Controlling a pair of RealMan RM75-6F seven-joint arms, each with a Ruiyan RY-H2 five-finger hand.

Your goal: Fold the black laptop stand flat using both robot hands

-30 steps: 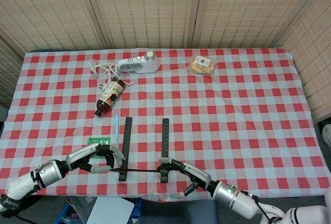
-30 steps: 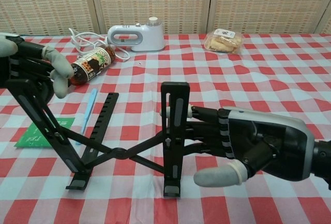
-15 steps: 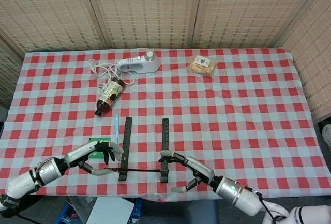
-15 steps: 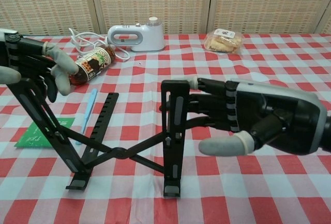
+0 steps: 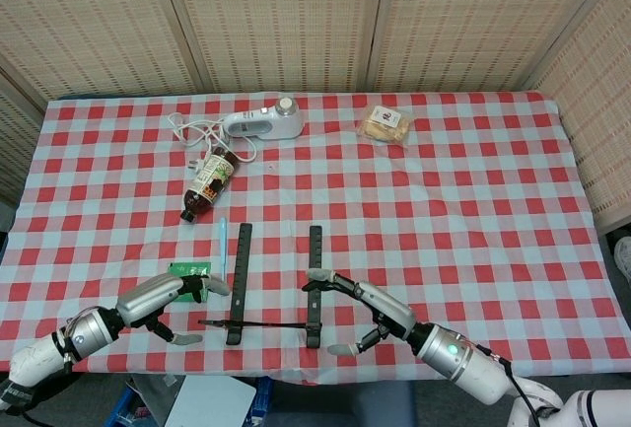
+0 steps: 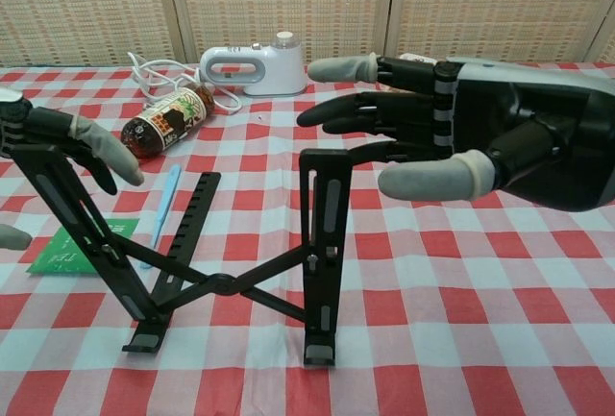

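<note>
The black laptop stand [image 5: 240, 279] stands unfolded near the table's front edge. In the chest view its right upright [image 6: 324, 243] and slanted left upright [image 6: 82, 233] are joined by crossed bars low down. My left hand [image 5: 168, 299] hovers by the top of the left upright, fingers spread [image 6: 96, 147], holding nothing. My right hand [image 5: 363, 307] floats above and to the right of the right upright's top, palm toward it, fingers [image 6: 384, 109] apart and empty.
A brown bottle [image 5: 209, 182] lies behind the stand on the left. A white corded appliance [image 5: 264, 123] and a snack packet [image 5: 385, 123] sit at the back. A blue pen [image 5: 223, 242] and a green card [image 5: 187, 271] lie beside the left upright.
My right hand has let go of the right upright and risen above its top. My left hand has opened and drawn back to the left from the left upright. The stand has not moved.
</note>
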